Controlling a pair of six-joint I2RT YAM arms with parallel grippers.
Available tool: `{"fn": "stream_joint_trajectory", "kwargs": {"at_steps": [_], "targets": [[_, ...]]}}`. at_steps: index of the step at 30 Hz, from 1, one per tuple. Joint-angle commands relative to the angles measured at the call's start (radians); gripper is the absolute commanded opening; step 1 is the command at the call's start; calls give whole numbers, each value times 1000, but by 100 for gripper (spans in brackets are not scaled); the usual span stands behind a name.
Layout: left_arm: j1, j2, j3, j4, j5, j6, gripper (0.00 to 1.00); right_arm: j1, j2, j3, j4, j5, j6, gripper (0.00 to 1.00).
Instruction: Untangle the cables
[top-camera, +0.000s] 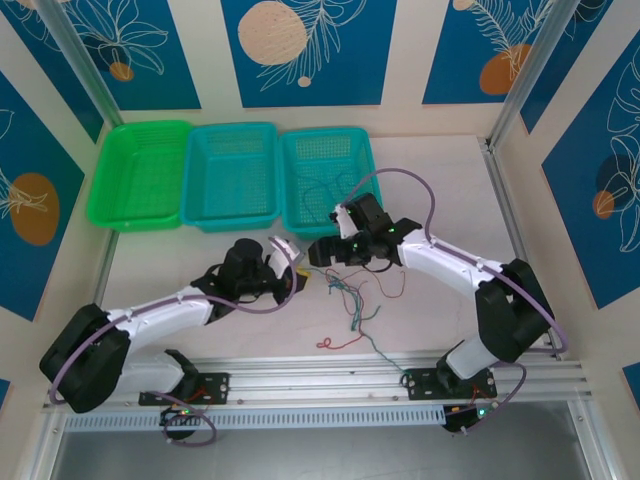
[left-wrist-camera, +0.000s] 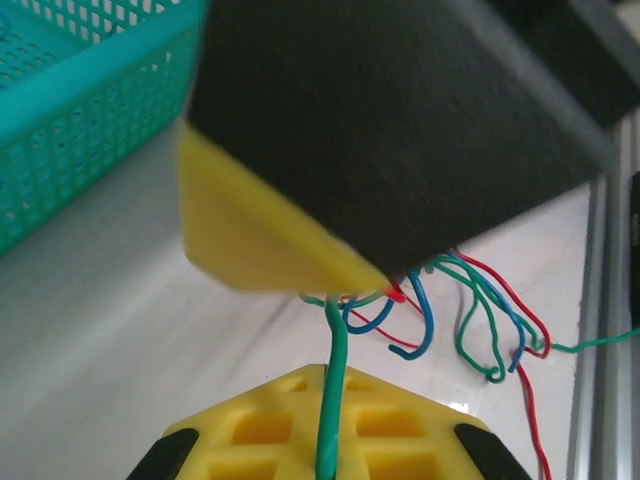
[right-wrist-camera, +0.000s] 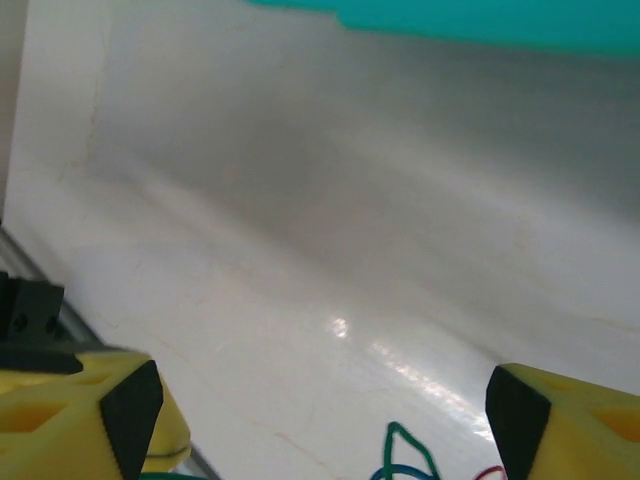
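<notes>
At four o'clock from the left gripper (top-camera: 296, 273), clamped on a green cable (left-wrist-camera: 333, 340), lies the cable tangle (top-camera: 352, 292); pulling before the wide-open right gripper (right-wrist-camera: 320, 415) anchors it could tighten knots.

Blurry upper finger (left-wrist-camera: 400, 130) of the left gripper (left-wrist-camera: 335, 320) hides where the cables (left-wrist-camera: 480, 310) bunch; right wrist view crops them off.

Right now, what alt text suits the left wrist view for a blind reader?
The left claw pinches a green cable. Behind it, tangled red, blue and green cables lie on a white table; a teal basket sits at upper left.
</notes>
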Motion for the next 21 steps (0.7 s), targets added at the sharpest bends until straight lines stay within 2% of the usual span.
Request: {"fn": "stream_joint_trajectory", "kwargs": {"at_steps": [1, 4, 8, 11, 12, 13, 18, 19, 21], "targets": [[-1, -29, -18, 13, -76, 26, 0, -14, 1, -42, 16, -161, 37, 82], [0, -47, -28, 12, -145, 29, 0, -51, -34, -112, 70, -261, 53, 72], [1, -53, -25, 14, -193, 32, 0, -81, -107, -201, 143, -322, 56, 51], [2, -46, -18, 36, -199, 33, 0, -87, -123, -219, 135, -266, 40, 16], [1, -42, -12, 43, -198, 34, 0, -89, -118, -212, 123, -238, 34, 6], [1, -40, -6, 48, -195, 38, 0, -90, -114, -206, 119, -222, 30, 0], [8, 17, 71, 8, -246, 66, 0, -84, -111, -200, 115, -110, 22, 0], [10, 31, 86, -2, -241, 73, 0, -77, -113, -198, 102, -81, 2, 11], [9, 59, 104, 4, -223, 77, 0, -54, -125, -205, 78, 4, -27, 49]]}}
